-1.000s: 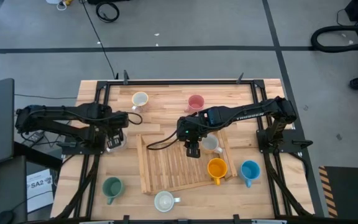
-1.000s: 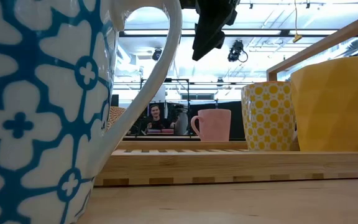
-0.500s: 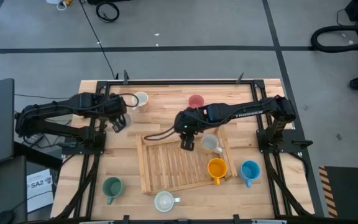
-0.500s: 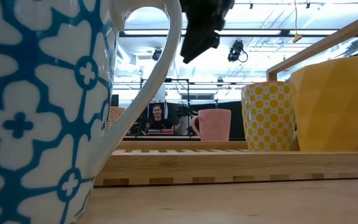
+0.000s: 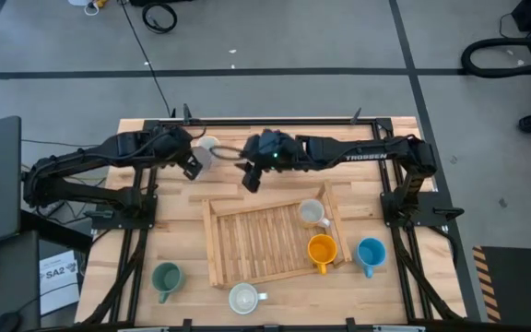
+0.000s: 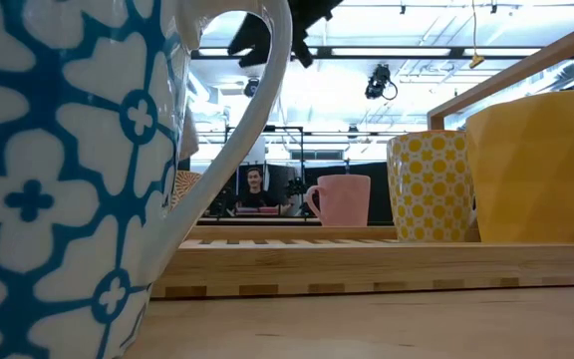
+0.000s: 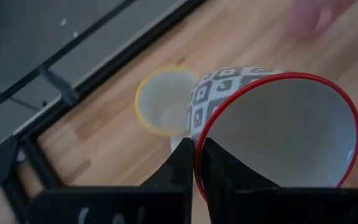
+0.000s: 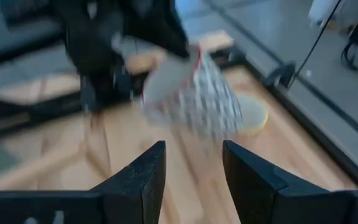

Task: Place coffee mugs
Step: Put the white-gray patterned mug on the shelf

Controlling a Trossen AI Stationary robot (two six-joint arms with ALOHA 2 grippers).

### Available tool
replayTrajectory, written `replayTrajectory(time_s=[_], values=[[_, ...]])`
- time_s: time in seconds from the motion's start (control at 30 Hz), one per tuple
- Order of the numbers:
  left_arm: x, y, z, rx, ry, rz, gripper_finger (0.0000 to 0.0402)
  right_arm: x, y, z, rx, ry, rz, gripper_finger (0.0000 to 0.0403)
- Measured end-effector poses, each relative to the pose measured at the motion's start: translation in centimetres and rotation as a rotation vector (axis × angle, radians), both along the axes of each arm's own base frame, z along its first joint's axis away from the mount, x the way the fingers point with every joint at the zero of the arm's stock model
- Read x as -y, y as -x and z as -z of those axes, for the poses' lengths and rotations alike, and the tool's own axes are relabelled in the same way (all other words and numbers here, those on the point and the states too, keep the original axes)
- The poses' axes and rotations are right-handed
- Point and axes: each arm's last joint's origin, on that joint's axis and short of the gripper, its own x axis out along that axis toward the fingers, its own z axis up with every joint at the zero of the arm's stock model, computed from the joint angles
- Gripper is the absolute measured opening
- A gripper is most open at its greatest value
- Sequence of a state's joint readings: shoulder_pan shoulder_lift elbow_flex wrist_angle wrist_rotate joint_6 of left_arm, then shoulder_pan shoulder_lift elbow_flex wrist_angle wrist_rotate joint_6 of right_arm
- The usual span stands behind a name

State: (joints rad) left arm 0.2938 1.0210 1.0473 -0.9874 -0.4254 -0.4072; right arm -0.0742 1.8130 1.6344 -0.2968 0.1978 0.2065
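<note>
Hanging near table's far edge: left gripper (image 7: pixel 194 163) with red-rimmed mug (image 7: pixel 272 127).

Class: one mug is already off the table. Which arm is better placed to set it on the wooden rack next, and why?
Left. Its tool is shut on the red-rimmed patterned mug's rim; the right tool is open and empty, facing that mug above the table's far side.

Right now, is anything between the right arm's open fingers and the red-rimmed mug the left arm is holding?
Nothing visible. The right gripper is open and faces the red-rimmed mug across bare air above the table. The left gripper pinches the mug's rim.
</note>
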Motion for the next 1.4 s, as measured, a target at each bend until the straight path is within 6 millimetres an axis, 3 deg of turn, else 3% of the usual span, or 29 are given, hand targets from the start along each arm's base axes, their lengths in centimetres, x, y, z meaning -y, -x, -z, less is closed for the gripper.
replayTrajectory(time_s=[0.27, 0.67, 1.07, 1.4], values=[[-0.6, -0.9, -0.9, 0.136, -0.048, -0.012, 0.0021, 1.9, -0.5, -1.6, 0.174, 0.04, 0.019, 0.0164], [-0.9, -2.2, -0.7, 0.203, -0.013, -0.027, 0.0022, 1.9, -0.6, -2.0, 0.22, 0.041, 0.023, 0.0164], [-2.1, -6.3, 3.2, 0.074, 0.092, -0.029, 0.0022, 2.1, 0.5, 0.4, -0.034, -0.009, 0.158, 0.0164], [-2.6, -8.8, 4.4, 0.147, 0.145, 0.027, 0.0022, 2.1, 1.0, 1.2, -0.131, -0.015, 0.16, 0.0164]])
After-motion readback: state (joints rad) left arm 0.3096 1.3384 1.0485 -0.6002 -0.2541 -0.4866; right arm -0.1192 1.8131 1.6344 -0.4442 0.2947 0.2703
